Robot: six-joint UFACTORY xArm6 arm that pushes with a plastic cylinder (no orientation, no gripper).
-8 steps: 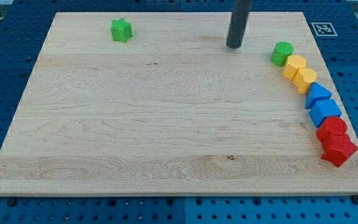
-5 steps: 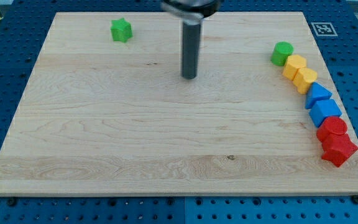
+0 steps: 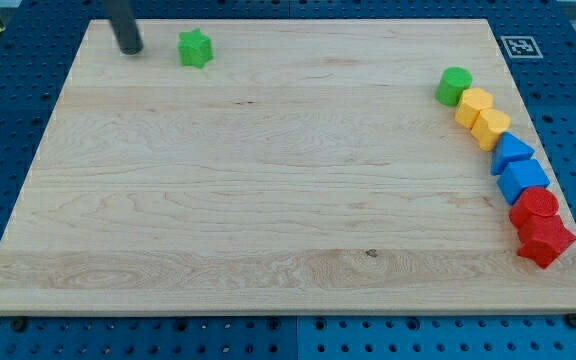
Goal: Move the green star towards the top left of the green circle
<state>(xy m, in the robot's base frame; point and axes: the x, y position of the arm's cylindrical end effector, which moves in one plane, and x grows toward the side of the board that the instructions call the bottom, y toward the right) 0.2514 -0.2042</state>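
Presently my tip (image 3: 130,49) stands just left of the green star (image 3: 195,48), apart from it, holding nothing. The star sits near the board's top-left; the green circle (image 3: 454,86) lies far right. Judged light, rigid, free-sliding; push squarely on its left face.

The tabletop (image 3: 268,200) is pale wood with grain lines. The star (image 3: 196,48) and circle (image 3: 454,86) are green; my tip (image 3: 130,50) is dark.
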